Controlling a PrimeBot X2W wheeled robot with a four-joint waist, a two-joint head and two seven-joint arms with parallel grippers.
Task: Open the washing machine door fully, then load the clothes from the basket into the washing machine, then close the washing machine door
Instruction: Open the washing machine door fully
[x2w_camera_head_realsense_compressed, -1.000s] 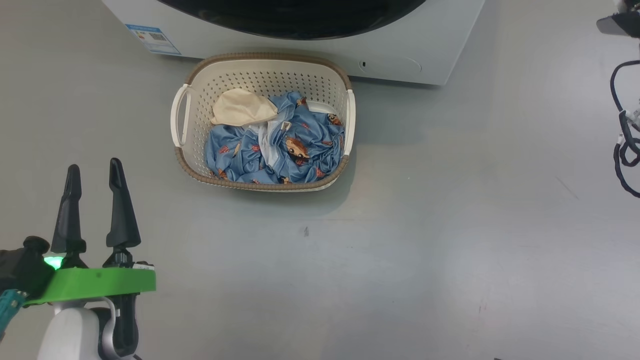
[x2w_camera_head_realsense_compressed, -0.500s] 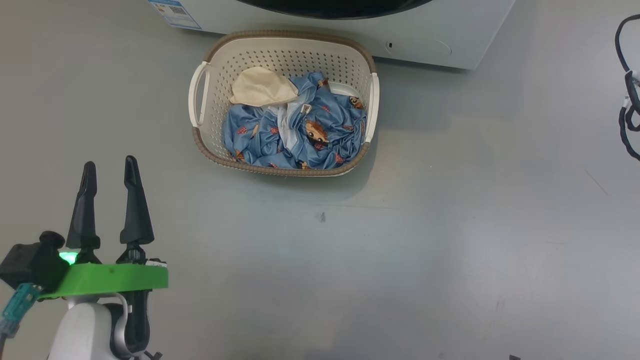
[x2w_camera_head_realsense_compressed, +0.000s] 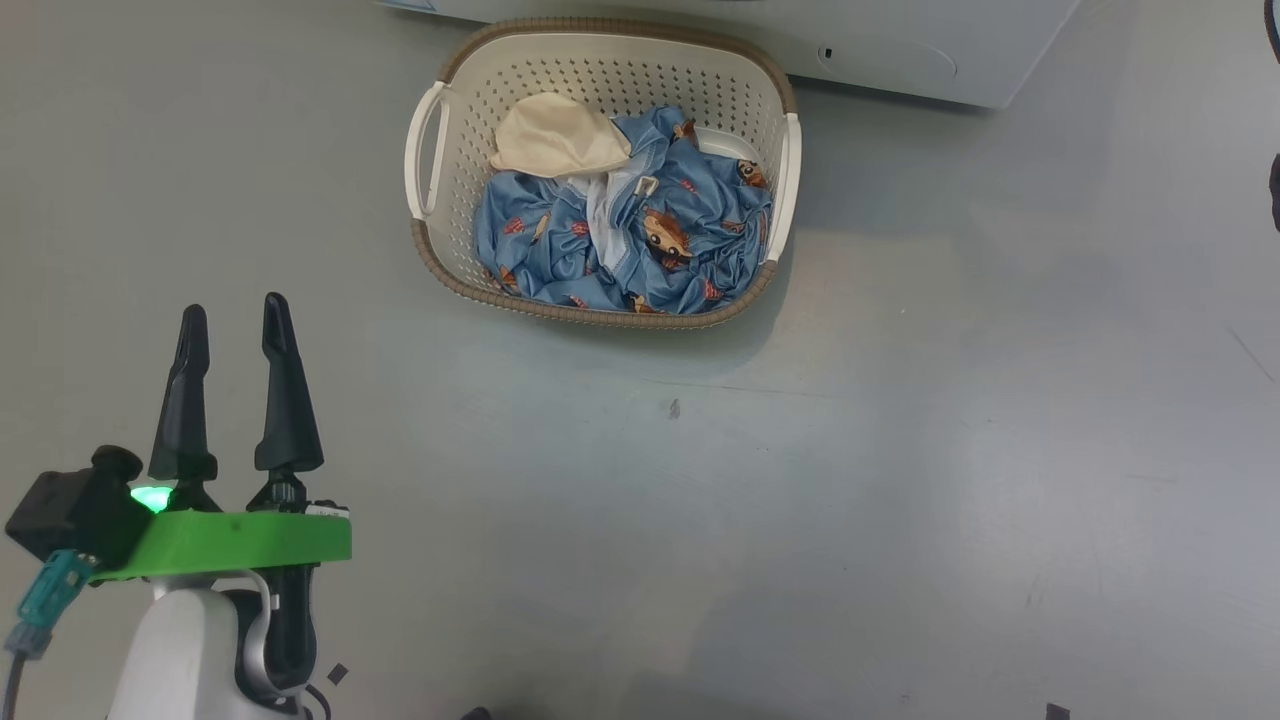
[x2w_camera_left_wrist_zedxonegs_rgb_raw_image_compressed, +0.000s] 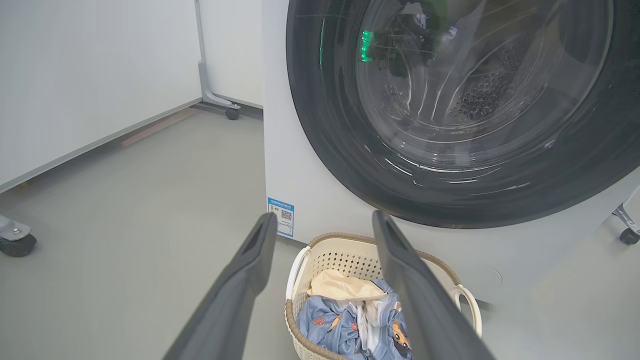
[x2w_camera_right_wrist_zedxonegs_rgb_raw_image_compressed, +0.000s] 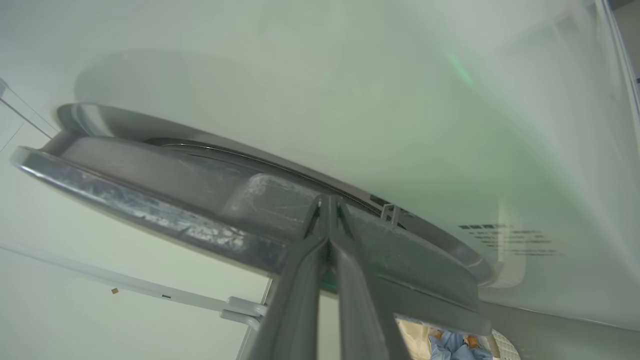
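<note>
One washing machine (x2w_camera_left_wrist_zedxonegs_rgb_raw_image_compressed: 310, 200) stands here, and its single washing machine door (x2w_camera_left_wrist_zedxonegs_rgb_raw_image_compressed: 350, 165) looks shut or barely cracked against the white front; I cannot tell which. One basket (x2w_camera_head_realsense_compressed: 600, 70) sits on the floor just in front of the washing machine, below the door, with two side handles. In it lie the clothes (x2w_camera_head_realsense_compressed: 620, 250): one cream piece (x2w_camera_head_realsense_compressed: 555, 140) on top toward the machine, a strip of white, and crumpled blue printed fabric that I cannot count apart. The left gripper (x2w_camera_head_realsense_compressed: 233, 310) hangs well back from the washing machine, fingers spread and holding nothing. The right gripper (x2w_camera_right_wrist_zedxonegs_rgb_raw_image_compressed: 328, 205) is up at the door's side edge, fingers pressed together on nothing, and I cannot tell whether they touch it. I'd judge the door stiff, hinged and slick on its glossy rim, best pulled from behind that edge. The clothes look light, limp and prone to trailing, so pinch a raised fold.
</note>
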